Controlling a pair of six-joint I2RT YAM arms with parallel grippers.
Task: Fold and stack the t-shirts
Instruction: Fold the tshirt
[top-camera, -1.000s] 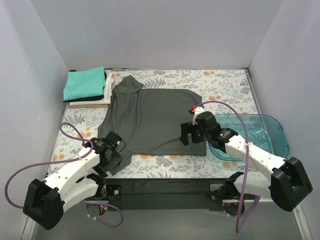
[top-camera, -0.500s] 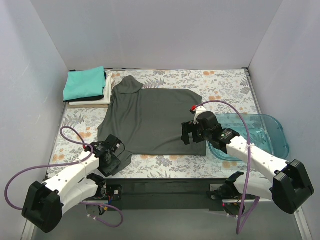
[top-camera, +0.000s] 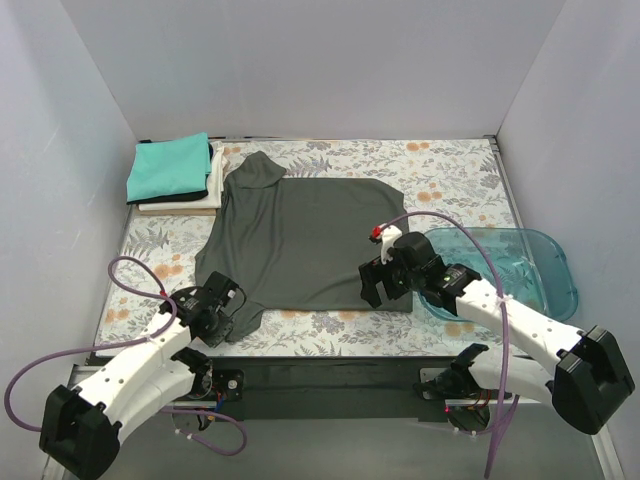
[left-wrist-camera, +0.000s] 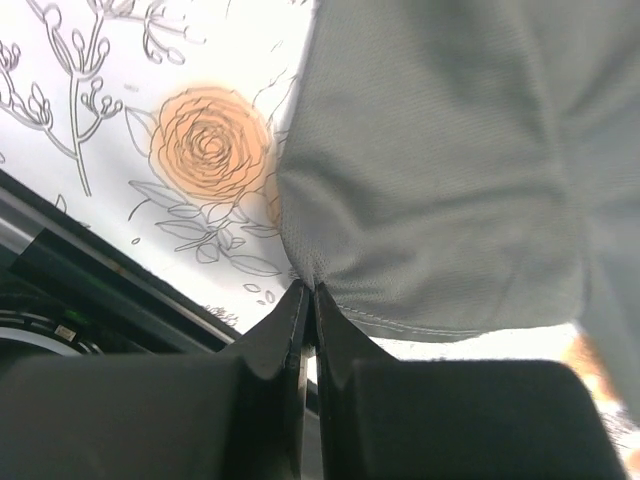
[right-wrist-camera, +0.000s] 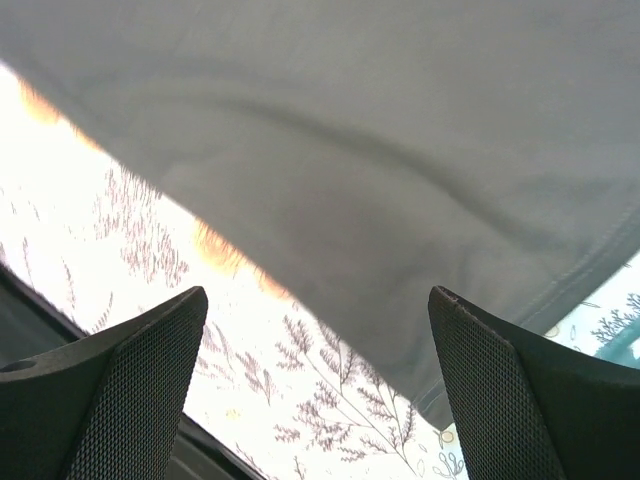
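Pinching the near-left edge of the charcoal t-shirt (top-camera: 300, 235), the left jaws are clamped tight (fabric right between them). Shirt's spread flat on the bench (top-camera: 450, 170), right jaws gaping wide over its near-right corner.

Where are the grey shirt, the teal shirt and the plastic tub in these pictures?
grey shirt (top-camera: 300, 240): top view, middle of its spread body
teal shirt (top-camera: 170, 168): top view, centre of its folded top face
tub (top-camera: 540, 265): top view, its bare bottom
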